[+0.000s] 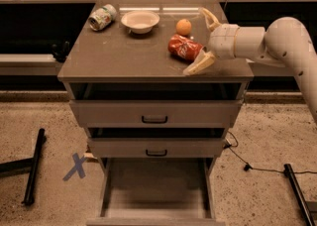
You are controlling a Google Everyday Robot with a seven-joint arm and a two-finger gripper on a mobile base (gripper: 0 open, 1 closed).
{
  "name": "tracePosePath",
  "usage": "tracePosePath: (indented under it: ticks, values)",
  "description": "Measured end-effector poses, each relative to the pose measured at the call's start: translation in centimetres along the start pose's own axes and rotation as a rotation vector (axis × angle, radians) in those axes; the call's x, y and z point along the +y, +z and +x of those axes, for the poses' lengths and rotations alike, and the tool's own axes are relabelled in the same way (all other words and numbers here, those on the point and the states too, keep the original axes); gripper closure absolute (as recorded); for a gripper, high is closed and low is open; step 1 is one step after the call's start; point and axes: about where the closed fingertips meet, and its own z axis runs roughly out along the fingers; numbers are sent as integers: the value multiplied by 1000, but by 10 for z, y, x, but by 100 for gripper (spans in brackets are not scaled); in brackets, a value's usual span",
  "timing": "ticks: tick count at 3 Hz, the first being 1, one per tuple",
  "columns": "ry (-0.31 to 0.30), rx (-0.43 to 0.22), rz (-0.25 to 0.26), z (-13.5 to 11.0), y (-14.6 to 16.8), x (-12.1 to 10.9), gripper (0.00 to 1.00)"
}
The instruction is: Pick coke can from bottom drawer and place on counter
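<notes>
The red coke can [184, 47] lies on its side on the counter [124, 56], right of the middle. My gripper [203, 42] reaches in from the right and is open. One pale finger [210, 19] stands behind the can and the other [199, 65] in front of it, both apart from its sides. Below, the bottom drawer [156, 185] is pulled out and its flat floor is bare.
A green-and-white can [102, 17] lies at the counter's back left, with a white bowl [140, 21] beside it and an orange [184, 27] just behind the coke can. The two upper drawers [154, 113] stand slightly ajar. A blue tape X [76, 166] marks the floor.
</notes>
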Motion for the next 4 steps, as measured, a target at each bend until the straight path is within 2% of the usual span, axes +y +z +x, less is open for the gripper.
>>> tracePosePath:
  ticks: [1, 2, 3, 4]
  values:
    - [-19, 6, 56, -8, -22, -5, 0]
    - [-33, 45, 131, -15, -65, -11, 0]
    - [-57, 99, 228, -19, -122, -19, 0]
    - [-57, 99, 228, -19, -122, -19, 0]
